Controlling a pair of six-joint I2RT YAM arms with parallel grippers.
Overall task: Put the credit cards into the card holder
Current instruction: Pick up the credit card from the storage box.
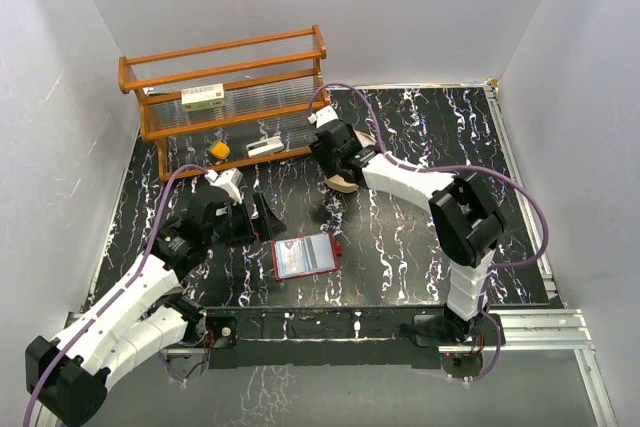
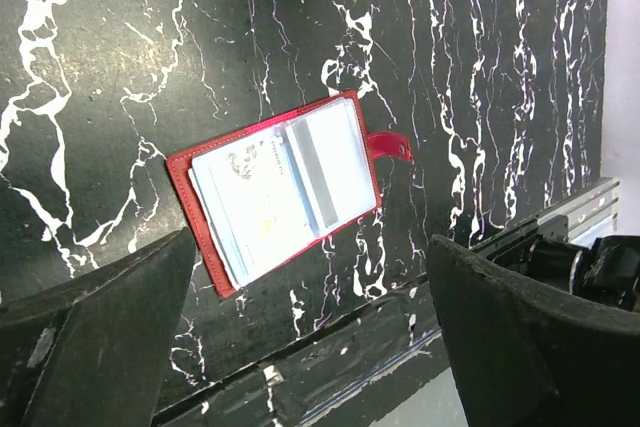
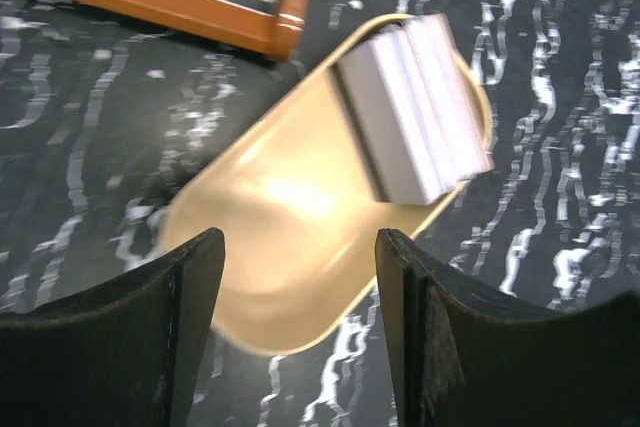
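The card holder (image 1: 305, 255) lies open and flat near the table's front edge, dark red with pale inner pockets and a snap tab. It also shows in the left wrist view (image 2: 280, 192). My left gripper (image 1: 256, 219) is open and empty, above and just left of it (image 2: 310, 347). The credit cards (image 3: 415, 117), a pale stack, lean in the far end of a tan oval tray (image 3: 280, 247). My right gripper (image 3: 300, 317) is open and empty, hovering over the tray's near end (image 1: 335, 159). In the top view the arm hides the cards.
An orange wooden rack (image 1: 225, 97) stands at the back left with a white red-labelled box (image 1: 203, 97) on it; its corner (image 3: 285, 2) is close to the tray. A small yellow object (image 1: 219, 150) and a white object (image 1: 265, 148) lie on the rack's lower level.
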